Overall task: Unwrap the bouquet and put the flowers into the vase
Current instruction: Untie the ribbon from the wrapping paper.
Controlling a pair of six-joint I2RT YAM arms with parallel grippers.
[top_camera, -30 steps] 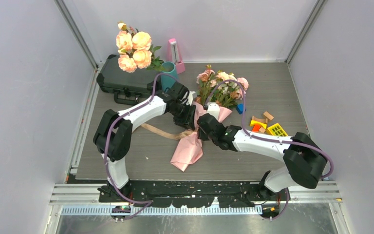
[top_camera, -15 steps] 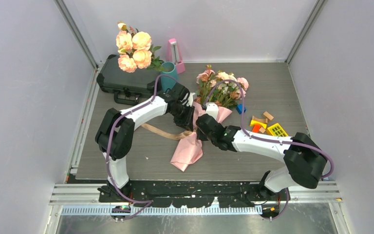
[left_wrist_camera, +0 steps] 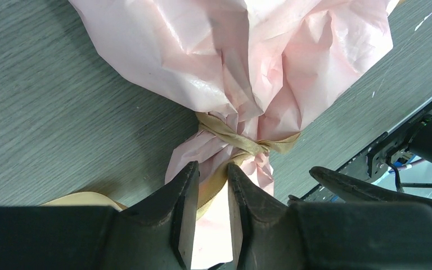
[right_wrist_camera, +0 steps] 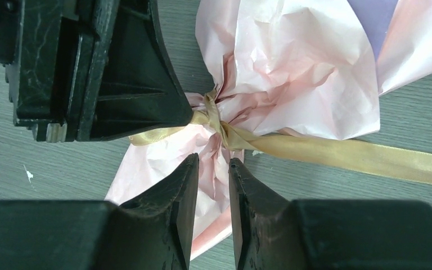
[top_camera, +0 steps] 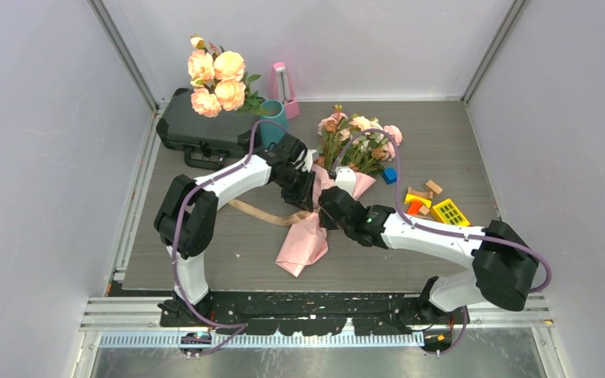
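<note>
The bouquet lies on the table with its flowers (top_camera: 358, 142) pointing toward the back and its pink paper (top_camera: 303, 240) toward me. A tan ribbon (left_wrist_camera: 233, 140) is knotted round the paper's neck, and one tail trails left (top_camera: 264, 214). My left gripper (left_wrist_camera: 212, 169) is part open around a ribbon strand just below the knot. My right gripper (right_wrist_camera: 212, 160) is part open over the crinkled paper (right_wrist_camera: 292, 67) at the neck, opposite the left gripper's fingers (right_wrist_camera: 118, 73). Both grippers meet over the neck (top_camera: 306, 197) (top_camera: 329, 206). The teal vase (top_camera: 272, 126) stands behind the left arm.
Big peach roses (top_camera: 217, 75) fill the vase. A black case (top_camera: 197, 130) lies at the back left and a pink metronome-shaped object (top_camera: 283, 83) at the back. Coloured toy blocks (top_camera: 429, 201) and a blue block (top_camera: 388, 175) lie to the right of the bouquet.
The left gripper's jaws have narrowed onto the ribbon. The right arm's elbow has swung to the right while its gripper stays at the bouquet's neck.
</note>
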